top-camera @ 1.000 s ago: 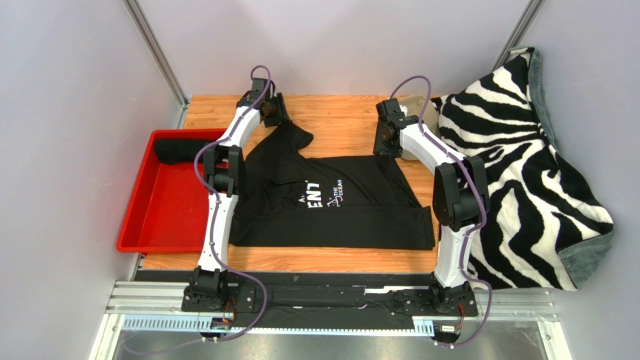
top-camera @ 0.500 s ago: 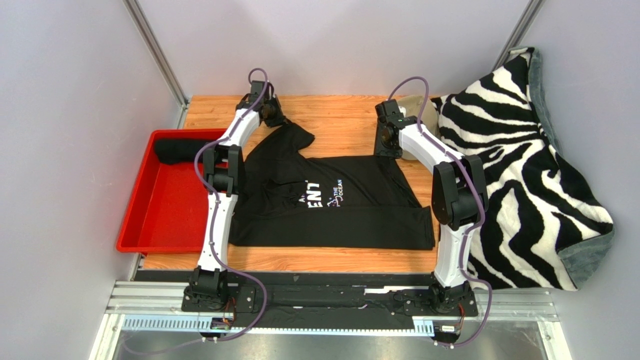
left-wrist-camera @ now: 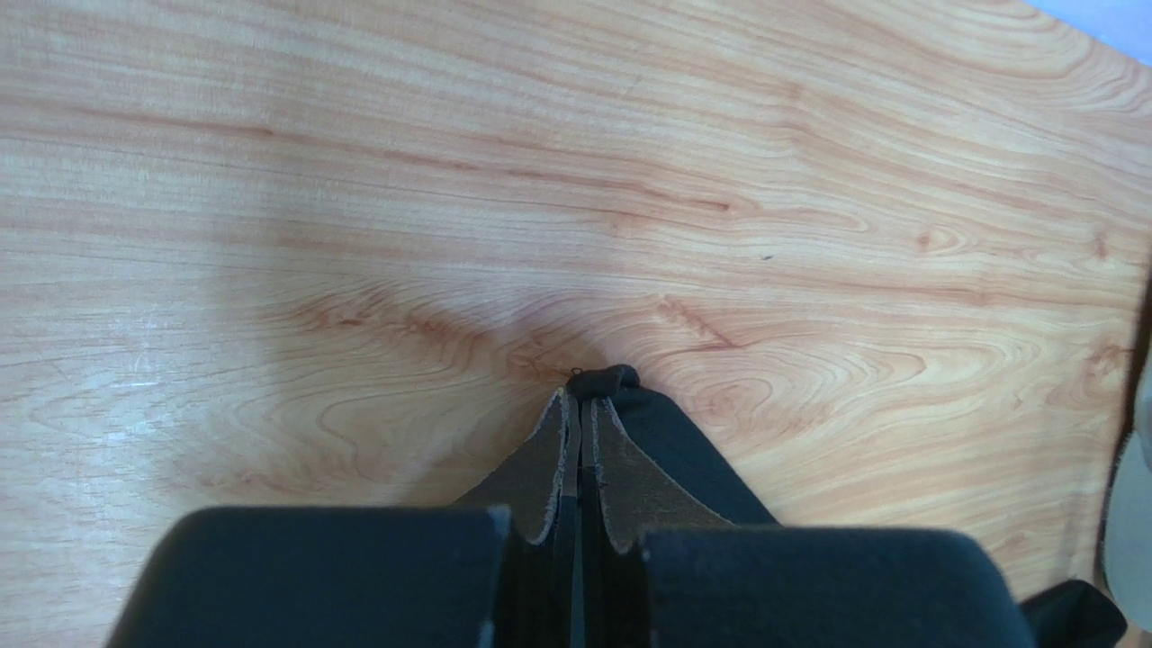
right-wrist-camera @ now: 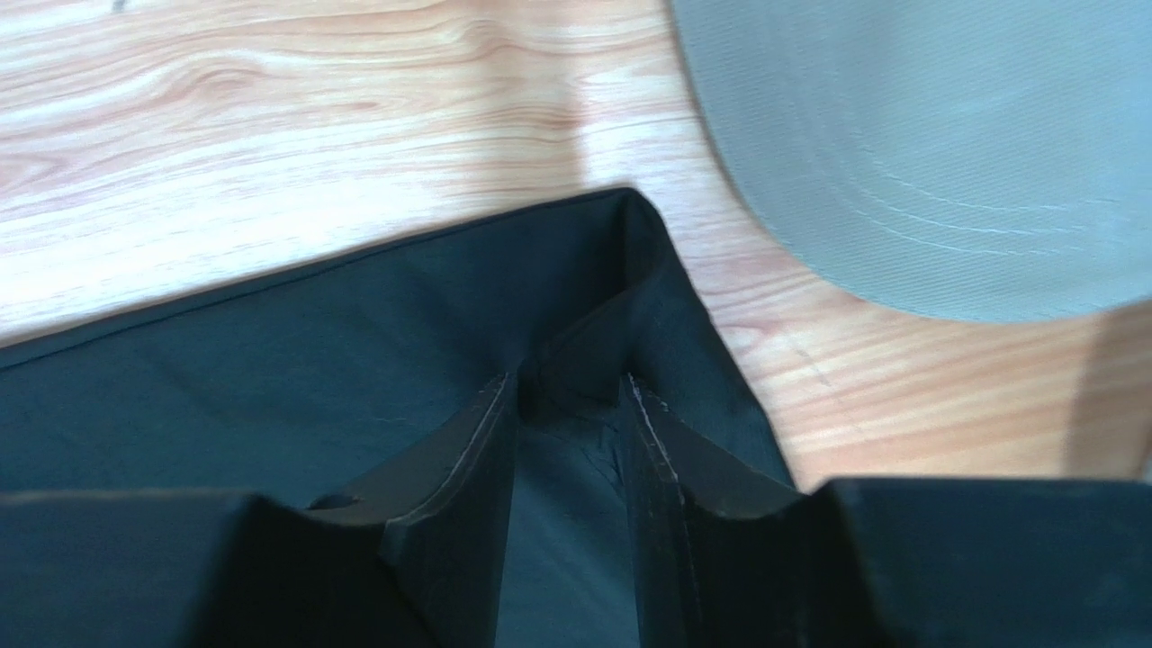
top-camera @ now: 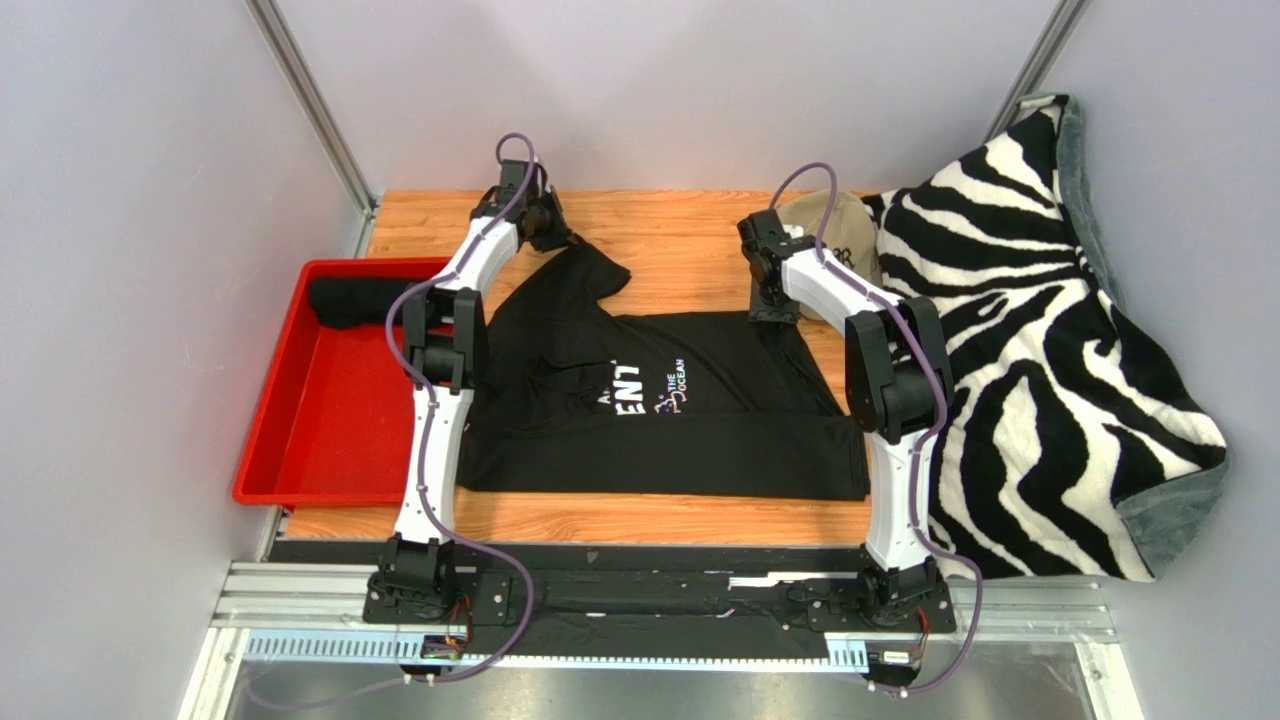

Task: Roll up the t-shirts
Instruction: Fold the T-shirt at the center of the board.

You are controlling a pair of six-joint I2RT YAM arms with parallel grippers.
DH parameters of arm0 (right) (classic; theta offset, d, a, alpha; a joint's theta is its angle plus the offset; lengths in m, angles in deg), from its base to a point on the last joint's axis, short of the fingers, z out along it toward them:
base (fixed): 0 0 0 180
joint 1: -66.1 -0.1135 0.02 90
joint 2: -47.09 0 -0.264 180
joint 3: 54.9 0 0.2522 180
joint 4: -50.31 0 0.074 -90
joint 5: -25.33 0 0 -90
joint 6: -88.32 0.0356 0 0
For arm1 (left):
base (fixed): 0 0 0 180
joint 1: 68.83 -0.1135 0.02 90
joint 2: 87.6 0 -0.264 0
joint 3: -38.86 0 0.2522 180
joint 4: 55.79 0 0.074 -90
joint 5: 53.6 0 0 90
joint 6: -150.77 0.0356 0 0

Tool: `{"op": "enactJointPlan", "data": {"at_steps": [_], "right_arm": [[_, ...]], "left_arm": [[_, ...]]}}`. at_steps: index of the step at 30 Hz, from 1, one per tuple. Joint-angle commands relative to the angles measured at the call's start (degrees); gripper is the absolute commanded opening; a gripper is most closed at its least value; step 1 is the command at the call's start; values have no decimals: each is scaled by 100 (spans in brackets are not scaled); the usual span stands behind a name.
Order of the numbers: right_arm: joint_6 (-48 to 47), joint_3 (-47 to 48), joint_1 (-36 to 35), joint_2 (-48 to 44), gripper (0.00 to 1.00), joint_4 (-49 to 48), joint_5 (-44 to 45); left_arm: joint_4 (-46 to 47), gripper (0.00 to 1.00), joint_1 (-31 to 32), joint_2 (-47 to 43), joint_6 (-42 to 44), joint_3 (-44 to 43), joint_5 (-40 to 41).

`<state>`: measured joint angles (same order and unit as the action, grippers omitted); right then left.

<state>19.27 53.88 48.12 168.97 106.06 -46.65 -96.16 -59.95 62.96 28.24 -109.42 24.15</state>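
A black t-shirt [top-camera: 661, 405] lies spread flat on a wooden table [top-camera: 676, 240] between two robot arms, its printed lettering facing up. The left gripper [left-wrist-camera: 584, 405] sits at the shirt's far left corner. Its fingers are pressed together on a small pinch of black fabric that pokes out at their tips. The right gripper [right-wrist-camera: 568, 385] rests on the shirt's far right corner. Its fingers stand apart, with a fold of the cloth between them. A grey cloth item [right-wrist-camera: 933, 149] lies just beyond that corner. A red tray [top-camera: 293, 450] left of the table holds a rolled dark garment [top-camera: 353, 300].
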Motion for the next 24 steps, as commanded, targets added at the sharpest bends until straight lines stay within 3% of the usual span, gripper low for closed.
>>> {"op": "enactJointPlan", "data": {"at_steps": [1,8,16,24], "right_arm": [[6,350,-22,19,33,132,544],[-126,499,39,-112,0,291,984],[-372,395,329,-445,0,467,1757],[-583,262,488,-666,0,379,1889]], "left_arm": [[306,0,-45,-616,45,5,-137],[297,0,-115,-774,28,-4,-260],[191,0,-255,-1353,45,277,-331],[-63,0,-370,-1986,203,610,-366]]}}
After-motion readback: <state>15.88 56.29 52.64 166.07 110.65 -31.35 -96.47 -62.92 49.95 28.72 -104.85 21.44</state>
